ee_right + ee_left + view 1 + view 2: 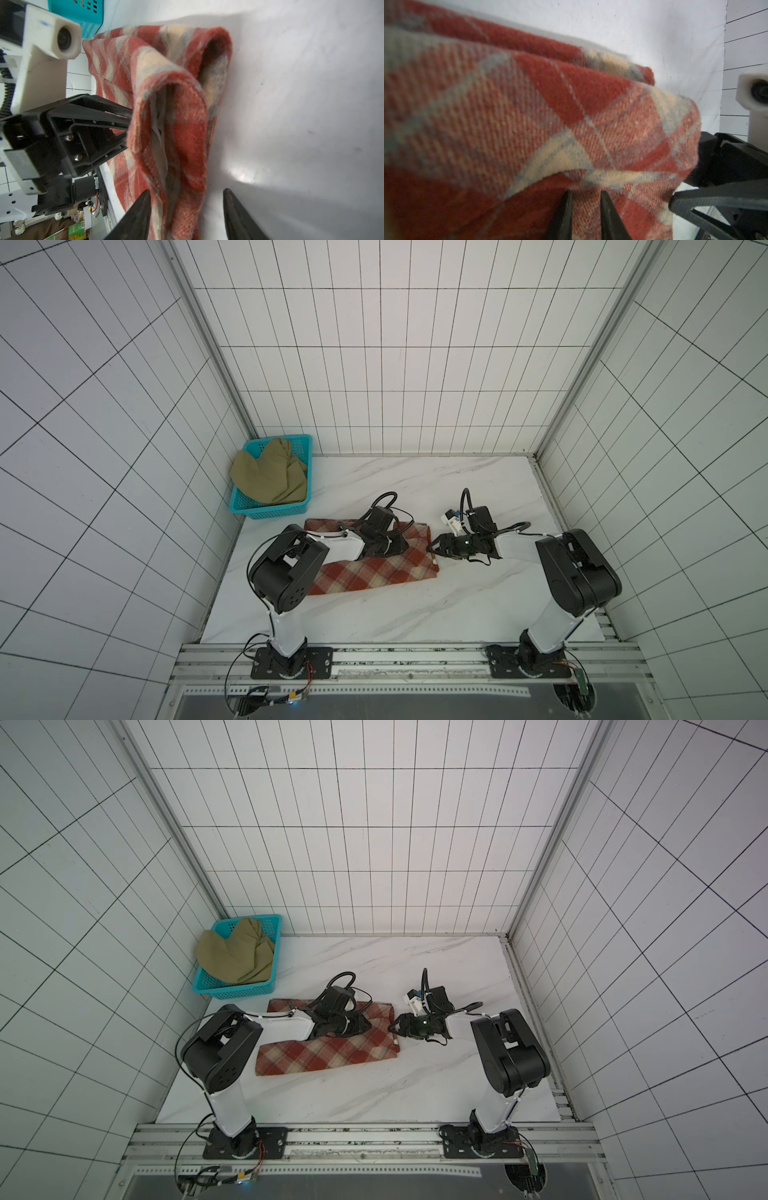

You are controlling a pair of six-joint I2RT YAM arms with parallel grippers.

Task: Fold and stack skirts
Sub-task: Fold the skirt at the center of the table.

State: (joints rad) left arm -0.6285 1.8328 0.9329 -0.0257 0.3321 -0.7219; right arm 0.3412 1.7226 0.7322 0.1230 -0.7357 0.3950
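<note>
Currently entered for the bench (415, 610): two skirts, one basket, two sets of fingers.

Plaid skirt (374, 572) (rust-red and cream check): laid folded on the left half of the bench, as seen in both top views (324, 1056). Its right-hand end is doubled over into a rounded fold that stands open. A pale lining is visible inside the fold in the right wrist view (187, 128).

Left fingers (562, 216): set nearly together and closed on a ridge of the plaid skirt's upper layer. The cloth is pinched between the tips near that doubled end.

Right fingers (239, 216): held apart at the skirt's right-hand end, with nothing clamped. The cloth's edge is seen between them, close by one finger and clear of the other.

Olive skirt (266, 477): heaped loosely in the basket (266, 512), with part draped over its left rim. It is shown likewise in a top view (232, 957).

Basket (teal, perforated plastic): placed in the far-left corner of the bench, near the plaid skirt's far-left corner.
</note>
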